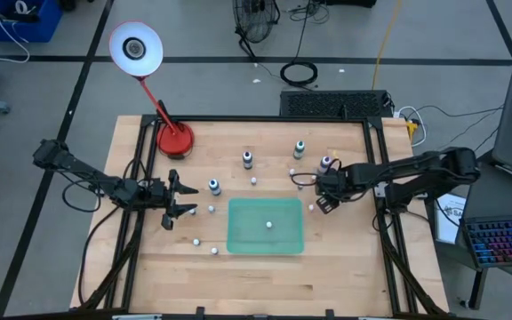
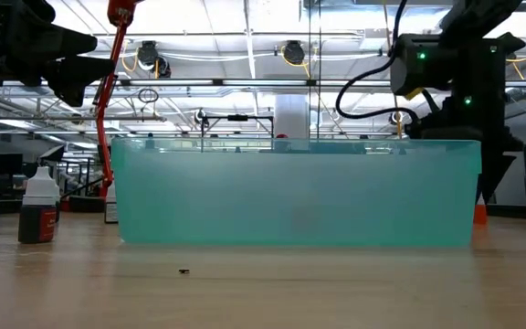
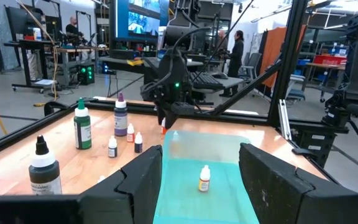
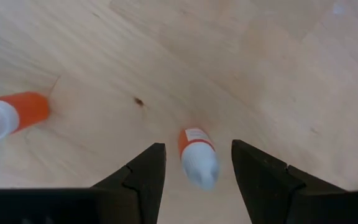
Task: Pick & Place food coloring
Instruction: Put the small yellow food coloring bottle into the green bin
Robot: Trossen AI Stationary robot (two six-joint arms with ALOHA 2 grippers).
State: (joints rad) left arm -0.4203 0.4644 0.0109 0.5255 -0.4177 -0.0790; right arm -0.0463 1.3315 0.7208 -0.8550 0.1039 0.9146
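Spreading the right gripper [image 4: 197, 145] open and unclenched right of centre in the overhead frame, just off the right edge of the green tray [image 1: 238, 240], pointing down at the wooden table [image 1: 345, 267]. Straddling a tiny orange bottle [image 4: 197, 158] with a white cap, leaving a visible gap on each side and touching neither finger to it. Showing a second orange bottle [image 4: 14, 114] standing on the wood nearby in the wrist view. Keeping the left gripper [image 1: 181, 197] released and empty at centre left of the overhead frame, facing the tray's left side. Finding the food coloring [image 1: 214, 186] scattered: taller bottles standing above the tray toward upper centre, small white-capped ones dotting the wood left and lower left of the tray, and one small bottle [image 1: 269, 224] standing upright inside the tray near its middle. Placing a red lamp [image 1: 174, 139] at the table's upper left corner.
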